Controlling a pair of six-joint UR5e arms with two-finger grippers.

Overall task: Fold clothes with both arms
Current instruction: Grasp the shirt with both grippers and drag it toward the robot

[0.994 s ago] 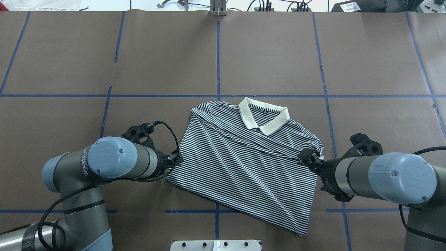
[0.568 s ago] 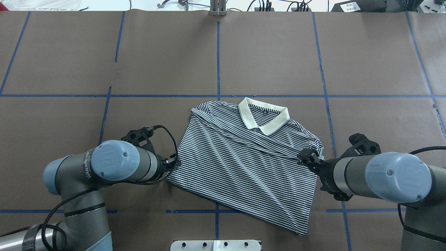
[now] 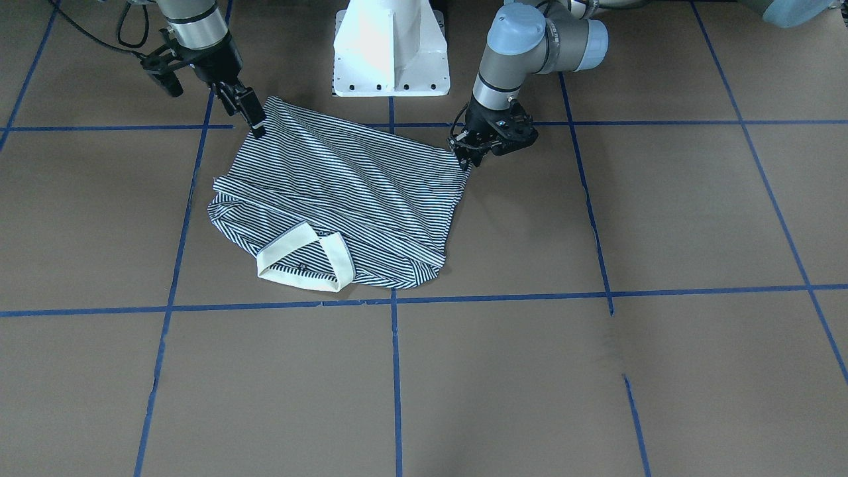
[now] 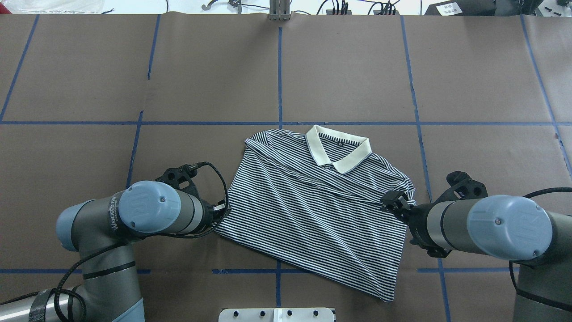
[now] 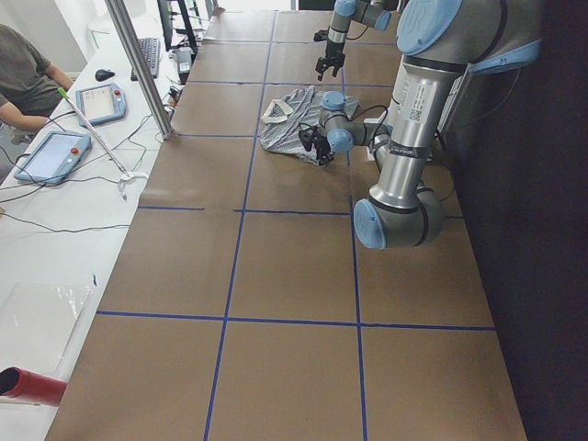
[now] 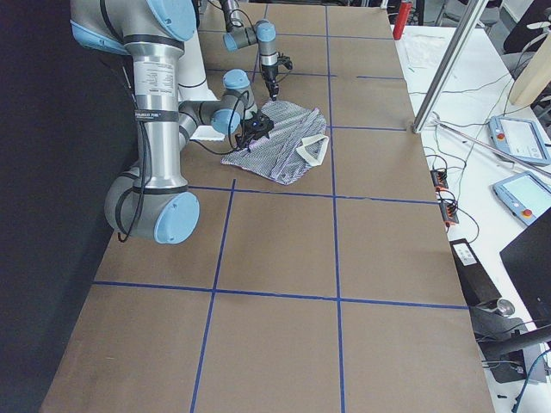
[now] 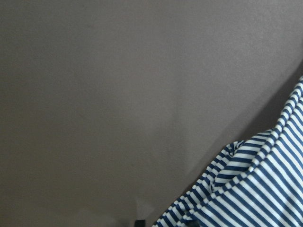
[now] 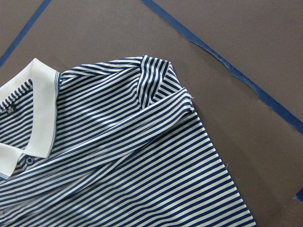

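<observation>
Striped knit, soft and light: the polo shirt lies partly folded mid-table, collar away from the robot. It will likely droop, so pinch its 2 side edges. The left gripper and right gripper sit there; the right doesn't grip the shirt yet, the left one's grip I cannot tell.

Polo shirt: thin navy-and-white stripes; collar plain cream. Bench: brown, gridded with blue tape lines. My left end effector and right end effector are black. My arms are grey, with light-blue joint caps.
</observation>
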